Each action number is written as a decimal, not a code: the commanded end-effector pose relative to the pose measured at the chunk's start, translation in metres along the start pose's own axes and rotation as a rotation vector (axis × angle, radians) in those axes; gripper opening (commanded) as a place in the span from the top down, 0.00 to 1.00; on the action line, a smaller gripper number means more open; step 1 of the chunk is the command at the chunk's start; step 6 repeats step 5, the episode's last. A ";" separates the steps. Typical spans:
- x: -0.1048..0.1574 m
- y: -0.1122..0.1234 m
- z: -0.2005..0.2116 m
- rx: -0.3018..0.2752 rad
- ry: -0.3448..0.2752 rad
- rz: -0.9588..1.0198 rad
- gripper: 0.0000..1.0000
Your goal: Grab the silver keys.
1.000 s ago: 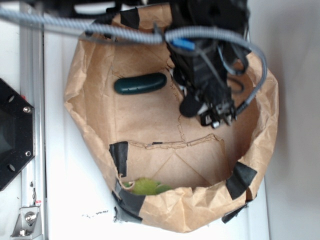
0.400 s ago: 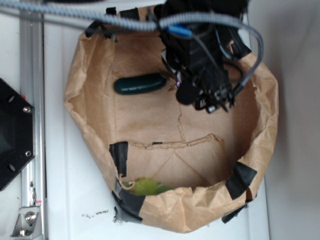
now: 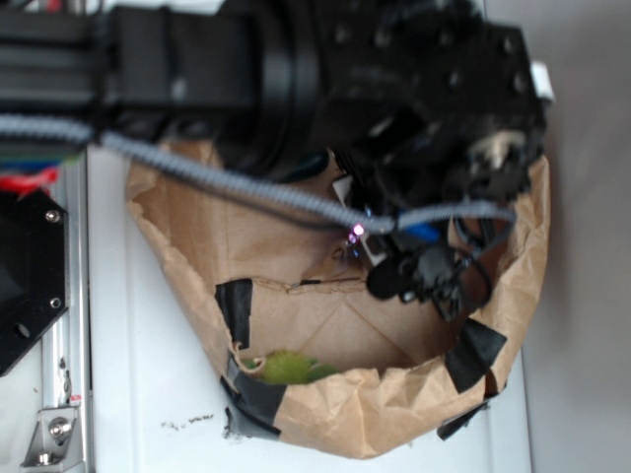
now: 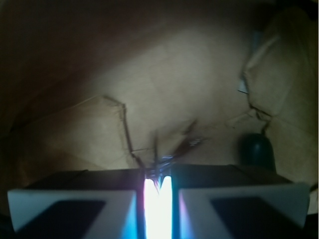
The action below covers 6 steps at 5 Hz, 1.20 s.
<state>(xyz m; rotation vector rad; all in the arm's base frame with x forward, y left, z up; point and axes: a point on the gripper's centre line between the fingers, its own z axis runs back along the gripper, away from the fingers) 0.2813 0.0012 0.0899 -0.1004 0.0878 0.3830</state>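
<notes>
Reading the exterior view from left to right: a black mounting plate (image 3: 22,281) sits at the frame edge. Next comes the crumpled wall of the brown paper bin (image 3: 177,246), patched with black tape (image 3: 235,307). A green object (image 3: 286,367) lies against the bin's near wall, and the robot arm (image 3: 296,69) spans the upper frame. The gripper (image 3: 363,244) hangs over the bin floor, right of centre.

In the wrist view, the two fingers (image 4: 75,199) stand pressed almost together, with only a narrow bright slit between them. The silver keys (image 4: 167,149) show as thin dark blades fanning out from that slit. They lie directly ahead of the fingertips and touch them, and their long axes spread up and outward from the pinch line. The keys appear to be clamped by their near ends, though glare hides the contact itself. Whether they rest on the paper or hang clear cannot be told. The dark green case (image 4: 256,152) lies well to the right, apart from the bunch.

With the keys in line with the slit, the coming move probably needs a straight lift, with no sideways correction.
</notes>
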 end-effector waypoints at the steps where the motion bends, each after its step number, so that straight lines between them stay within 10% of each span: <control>1: 0.008 -0.006 0.026 -0.056 -0.084 0.004 1.00; 6: 0.008 -0.004 0.034 -0.114 -0.099 -0.029 1.00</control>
